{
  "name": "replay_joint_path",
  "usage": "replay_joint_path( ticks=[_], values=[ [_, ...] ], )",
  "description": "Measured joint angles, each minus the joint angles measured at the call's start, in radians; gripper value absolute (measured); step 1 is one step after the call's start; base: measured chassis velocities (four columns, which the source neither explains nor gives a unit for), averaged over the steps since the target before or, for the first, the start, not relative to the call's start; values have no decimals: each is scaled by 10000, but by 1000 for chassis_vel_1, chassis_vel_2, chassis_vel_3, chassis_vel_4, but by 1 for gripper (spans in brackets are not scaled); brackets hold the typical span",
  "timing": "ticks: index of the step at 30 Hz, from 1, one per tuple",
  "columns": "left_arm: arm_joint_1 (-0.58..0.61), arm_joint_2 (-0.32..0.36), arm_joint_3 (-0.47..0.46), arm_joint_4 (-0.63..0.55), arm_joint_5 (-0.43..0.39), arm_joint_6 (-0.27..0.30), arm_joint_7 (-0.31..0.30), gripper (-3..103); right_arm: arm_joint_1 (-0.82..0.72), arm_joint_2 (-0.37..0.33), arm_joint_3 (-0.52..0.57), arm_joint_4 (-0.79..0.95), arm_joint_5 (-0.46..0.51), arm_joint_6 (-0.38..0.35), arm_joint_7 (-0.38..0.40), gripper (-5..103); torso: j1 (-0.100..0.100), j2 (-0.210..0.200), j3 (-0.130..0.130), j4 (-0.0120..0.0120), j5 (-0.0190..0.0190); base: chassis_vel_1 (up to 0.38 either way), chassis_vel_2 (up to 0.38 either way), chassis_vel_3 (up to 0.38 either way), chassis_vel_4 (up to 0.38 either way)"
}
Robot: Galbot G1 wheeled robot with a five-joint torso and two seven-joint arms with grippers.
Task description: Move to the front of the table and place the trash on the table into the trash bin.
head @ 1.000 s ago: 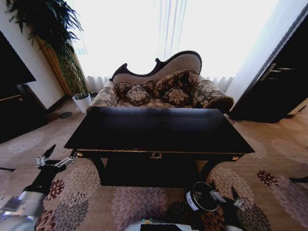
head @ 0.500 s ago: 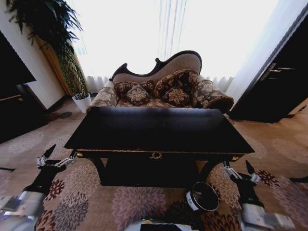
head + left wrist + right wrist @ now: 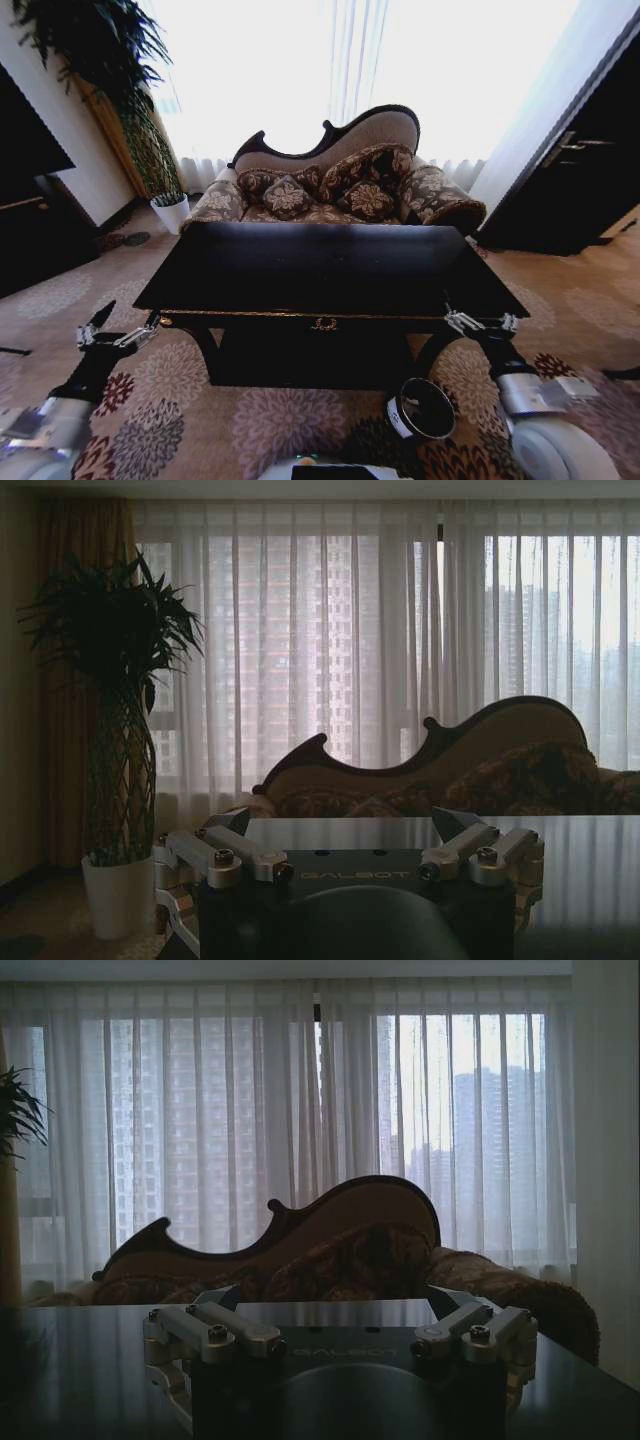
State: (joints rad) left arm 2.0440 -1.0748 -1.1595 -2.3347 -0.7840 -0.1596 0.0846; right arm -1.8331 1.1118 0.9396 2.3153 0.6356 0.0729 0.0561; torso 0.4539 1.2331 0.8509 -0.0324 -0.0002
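Observation:
The glossy black table (image 3: 330, 265) with gold trim stands straight ahead of me, its top bare and reflective. On the carpet below its front right sits the small black trash bin (image 3: 397, 418) with a pale rim. The trash is out of view. My left gripper (image 3: 125, 325) hangs open beside the table's front left corner, about level with the table edge. My right gripper (image 3: 482, 320) is open at the front right corner, level with the table edge and above the bin. Both wrist views look across the table top (image 3: 585, 845) (image 3: 80, 1360) past open fingers (image 3: 235, 852) (image 3: 225, 1332).
An ornate sofa (image 3: 340, 180) with cushions stands right behind the table, before bright curtained windows. A tall plant (image 3: 110, 70) in a white pot (image 3: 170, 212) is at the back left. A dark cabinet and a dark door flank the room at left (image 3: 30, 210) and right (image 3: 585, 170).
My right arm has risen from low beside the bin to the table's front right corner. The left arm and the camera have stayed put.

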Motion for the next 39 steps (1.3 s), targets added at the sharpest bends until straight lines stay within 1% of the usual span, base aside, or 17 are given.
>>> replay_joint_path(
  ticks=[8, 39],
  values=[
    [0, 0, 0, 0, 0, 0, 0, 100, -71, 120, 18, -98, 46, 13, -8, 100, 0, 0, 0, -1, 0, 0, 0, 0, 0],
    [0, 0, 0, 0, 0, 0, 0, 100, -89, 146, 11, -132, 44, 87, -6, 100, 2, 0, 1, 0, 0, 8, -7, -9, 8]
  ],
)
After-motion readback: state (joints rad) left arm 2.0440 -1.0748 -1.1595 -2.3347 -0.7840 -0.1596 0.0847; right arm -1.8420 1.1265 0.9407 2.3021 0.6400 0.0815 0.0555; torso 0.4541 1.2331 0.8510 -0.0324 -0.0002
